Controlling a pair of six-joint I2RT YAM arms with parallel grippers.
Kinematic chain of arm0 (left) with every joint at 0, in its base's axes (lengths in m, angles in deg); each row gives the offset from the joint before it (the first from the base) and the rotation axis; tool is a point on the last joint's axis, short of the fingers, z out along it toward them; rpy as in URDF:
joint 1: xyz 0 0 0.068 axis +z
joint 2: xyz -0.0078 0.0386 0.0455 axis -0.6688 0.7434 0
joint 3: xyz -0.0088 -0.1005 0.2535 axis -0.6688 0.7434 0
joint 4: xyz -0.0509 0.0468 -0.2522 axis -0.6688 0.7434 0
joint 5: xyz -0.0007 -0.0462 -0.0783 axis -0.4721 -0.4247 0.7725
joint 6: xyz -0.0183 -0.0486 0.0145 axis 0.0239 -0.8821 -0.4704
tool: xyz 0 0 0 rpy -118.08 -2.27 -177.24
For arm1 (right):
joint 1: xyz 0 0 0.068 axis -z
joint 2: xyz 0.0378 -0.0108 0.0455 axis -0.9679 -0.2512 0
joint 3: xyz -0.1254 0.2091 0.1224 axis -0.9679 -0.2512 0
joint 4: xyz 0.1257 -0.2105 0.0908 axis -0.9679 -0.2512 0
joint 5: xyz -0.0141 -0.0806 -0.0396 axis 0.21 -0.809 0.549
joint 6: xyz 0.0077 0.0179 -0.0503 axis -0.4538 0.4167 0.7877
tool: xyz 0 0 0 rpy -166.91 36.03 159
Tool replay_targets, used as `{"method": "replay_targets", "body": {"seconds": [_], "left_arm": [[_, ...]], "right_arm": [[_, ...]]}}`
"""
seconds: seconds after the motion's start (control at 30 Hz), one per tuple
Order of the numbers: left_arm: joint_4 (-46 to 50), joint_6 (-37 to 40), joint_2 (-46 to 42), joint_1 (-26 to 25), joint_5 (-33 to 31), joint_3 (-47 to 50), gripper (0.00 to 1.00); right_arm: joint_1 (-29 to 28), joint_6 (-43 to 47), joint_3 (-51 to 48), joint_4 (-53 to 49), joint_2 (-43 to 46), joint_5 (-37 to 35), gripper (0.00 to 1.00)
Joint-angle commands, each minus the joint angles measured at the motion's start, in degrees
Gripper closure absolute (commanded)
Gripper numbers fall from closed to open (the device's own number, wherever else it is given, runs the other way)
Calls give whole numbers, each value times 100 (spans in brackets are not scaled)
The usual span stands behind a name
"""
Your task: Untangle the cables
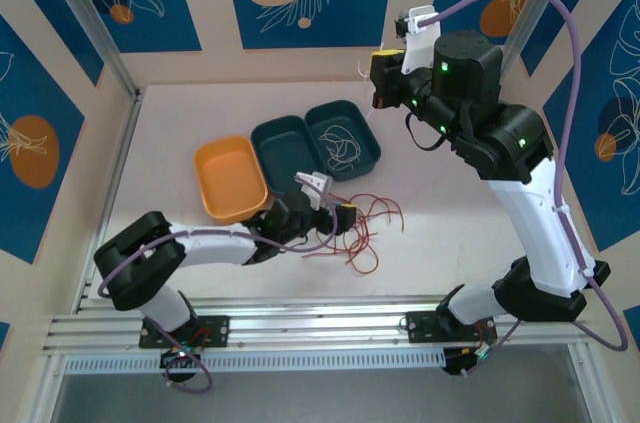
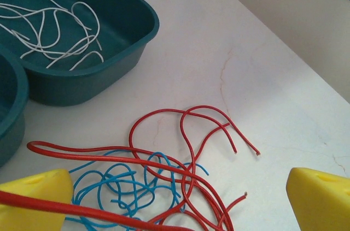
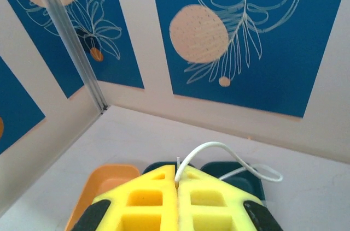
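Right hand (image 3: 176, 181) pinches a white cable (image 3: 210, 144) aloft; left hand (image 2: 178, 195) gapes wide over red and blue cables (image 2: 186, 173).

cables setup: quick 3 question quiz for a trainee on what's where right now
1. True or false: the right gripper is shut on a white cable.
2. Where do the loose white cables lie? A orange tray; B teal tray farthest from it; C table.
3. Fill in: the blue cable is tangled with the ___ cables.
Key: 1 true; 2 B; 3 red.
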Motion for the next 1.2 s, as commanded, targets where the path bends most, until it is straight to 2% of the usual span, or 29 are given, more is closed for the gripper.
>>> {"method": "replay_targets", "body": {"seconds": [0.0,0.17,0.43,0.77,1.17], "left_arm": [[221,-127,-270,-33,2,234,0],[360,-159,-609,-27,-246,496,0],[911,67,-1180,-20,-1043,682,0],[1450,184,-1932,-14,-1727,916,0],[2019,246,-2871,-8,-2333,1189,0]], "right_arm": [[345,-414,-163,146,-112,634,100],[877,-777,-654,317,-225,1131,100],[1663,-1300,-1387,737,-517,2108,100],[1772,-1130,-1225,785,-1452,2280,100],[1773,-919,-132,819,-3098,2793,100]]}}
